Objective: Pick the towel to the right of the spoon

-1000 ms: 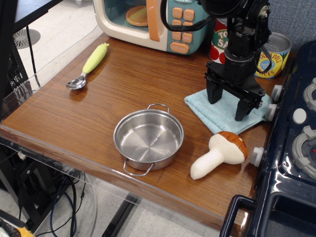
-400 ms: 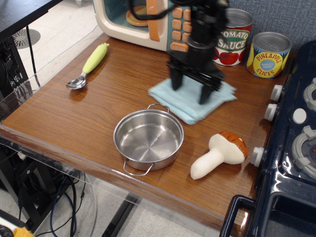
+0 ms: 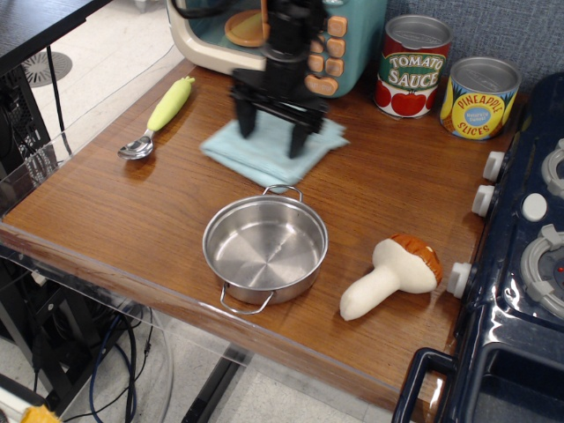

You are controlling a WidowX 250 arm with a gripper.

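Note:
The light blue towel lies in the back middle of the wooden table, in front of the toy microwave. My gripper stands straight down on it. Its two black fingers are wide apart, with the cloth under their tips, so it drags the towel without gripping it. The spoon, with a yellow-green corn-shaped handle and a metal bowl, lies at the back left. The towel is to the right of the spoon, a hand's width away.
A steel pot stands just in front of the towel. A toy mushroom lies at the front right. A tomato sauce can and a pineapple can stand at the back right. The toy microwave is behind, and the toy stove is at the right edge.
My gripper and the towel have moved together from the right side by the stove, across the back of the table to the left, ending near the spoon. The cans are uncovered now.

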